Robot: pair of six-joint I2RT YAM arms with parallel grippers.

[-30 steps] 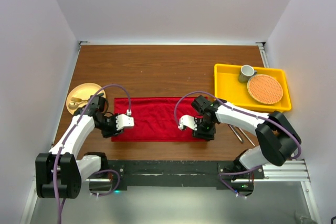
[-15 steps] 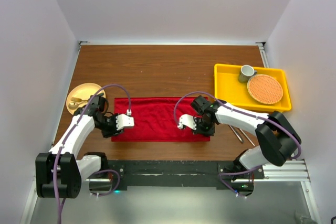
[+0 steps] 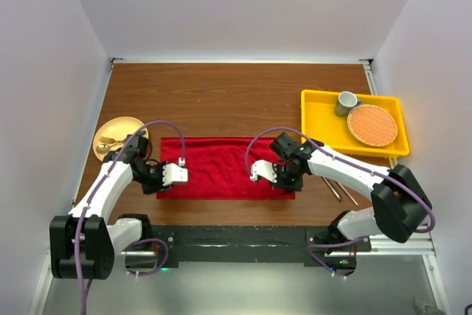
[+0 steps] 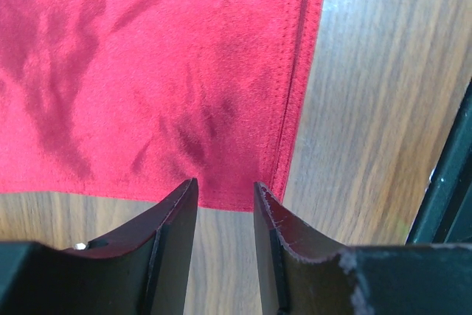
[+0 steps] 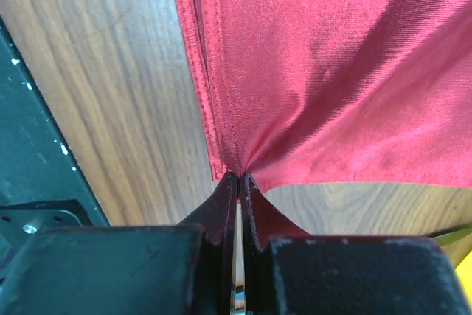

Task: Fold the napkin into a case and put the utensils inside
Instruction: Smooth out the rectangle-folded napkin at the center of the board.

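Within the last second our right pincer [image 5: 237, 176] has closed tight on the napkin [image 3: 221, 167], at the near corner closest to the yellow tray [image 3: 304, 119]. The cloth puckers into its jaws, so we judge that corner ready to lift for a fold. Our left pincer [image 4: 225, 186] stands jaws apart at the near corner farthest from the tray, gripping nothing. The napkin lies spread on the worktop [image 3: 221, 101], left of the tray. The utensils [image 3: 339, 188] lie just nearer than the tray.
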